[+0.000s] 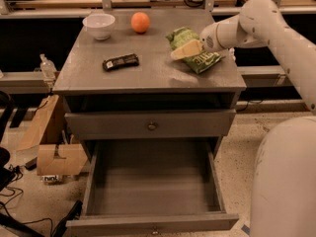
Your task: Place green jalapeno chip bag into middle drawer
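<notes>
One claw (pixel 181 52) atop the green jalapeno chip bag (pixel 203 60)

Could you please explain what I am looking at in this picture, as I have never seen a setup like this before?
There is one camera, looking down at a grey cabinet from the front; where it is mounted is not known. The big white shape at lower right is the robot's body. Its one white arm reaches in from the right and ends in a gripper, a two-finger clamp. The gripper is at the green jalapeno chip bag, which lies on the cabinet top. Whether it has gripped the bag cannot be told. Also on top are a white bowl, an orange and a dark wrapped bar. The upper drawer is shut; the middle drawer below it is pulled open.
</notes>
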Available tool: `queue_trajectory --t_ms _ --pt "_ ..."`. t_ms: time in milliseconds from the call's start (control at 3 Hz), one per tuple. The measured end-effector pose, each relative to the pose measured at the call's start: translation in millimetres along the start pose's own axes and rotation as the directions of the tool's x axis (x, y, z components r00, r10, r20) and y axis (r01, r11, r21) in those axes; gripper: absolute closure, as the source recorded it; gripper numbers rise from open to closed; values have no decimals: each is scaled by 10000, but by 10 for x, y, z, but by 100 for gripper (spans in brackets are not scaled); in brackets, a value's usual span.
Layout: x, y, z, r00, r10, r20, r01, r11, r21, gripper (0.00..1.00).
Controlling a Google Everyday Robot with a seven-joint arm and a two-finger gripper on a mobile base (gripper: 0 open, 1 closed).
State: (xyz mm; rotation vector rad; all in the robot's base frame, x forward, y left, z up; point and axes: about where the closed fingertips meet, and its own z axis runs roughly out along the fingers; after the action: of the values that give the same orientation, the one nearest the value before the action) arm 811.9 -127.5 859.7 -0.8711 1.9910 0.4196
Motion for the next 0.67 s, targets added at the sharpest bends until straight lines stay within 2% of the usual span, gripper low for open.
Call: queue_trajectory --t_ms 333,667 --pt "90 145 205 9994 133 -313 -144 9993 -335 46" --pt "94 157 226 9994 130 -320 -141 9992 -366 69"
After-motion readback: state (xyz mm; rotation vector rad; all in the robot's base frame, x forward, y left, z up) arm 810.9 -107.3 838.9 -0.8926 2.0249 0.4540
